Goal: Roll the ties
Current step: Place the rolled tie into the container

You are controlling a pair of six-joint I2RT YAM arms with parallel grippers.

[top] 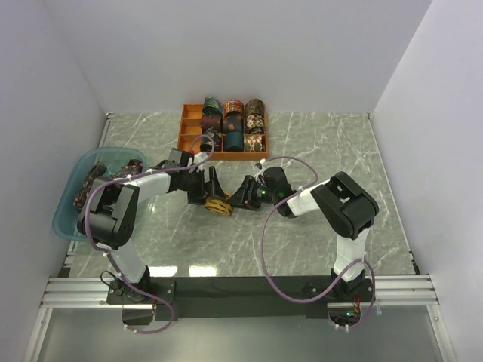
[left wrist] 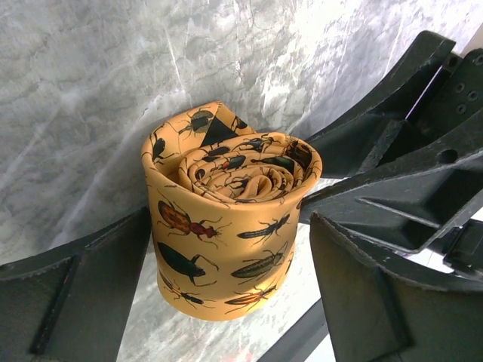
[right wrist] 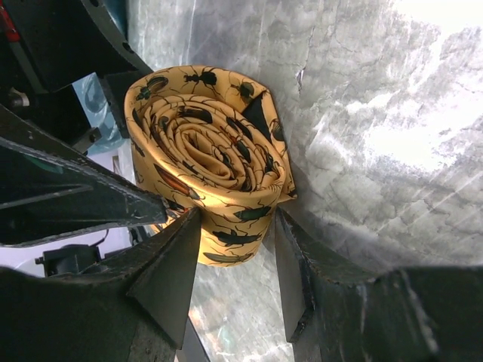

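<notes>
Mustard-gold tie (left wrist: 226, 241) — one, rolled, standing on end on the table (top: 317, 158) between both hands. Both wrist views show the right hand (right wrist: 238, 226) pinching its side. The left hand (left wrist: 230, 219) is spread astride it. Orange tray (top: 190, 140) — several rolls (top: 234, 124), count unclear. Blue basin (top: 66, 207) — dark ties (top: 90, 177), partly hidden by the left arm (top: 113, 211).

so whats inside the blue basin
Loose dark patterned ties lie bunched in the blue basin. The left arm covers the basin's right part, so whatever is there cannot be seen.
</notes>
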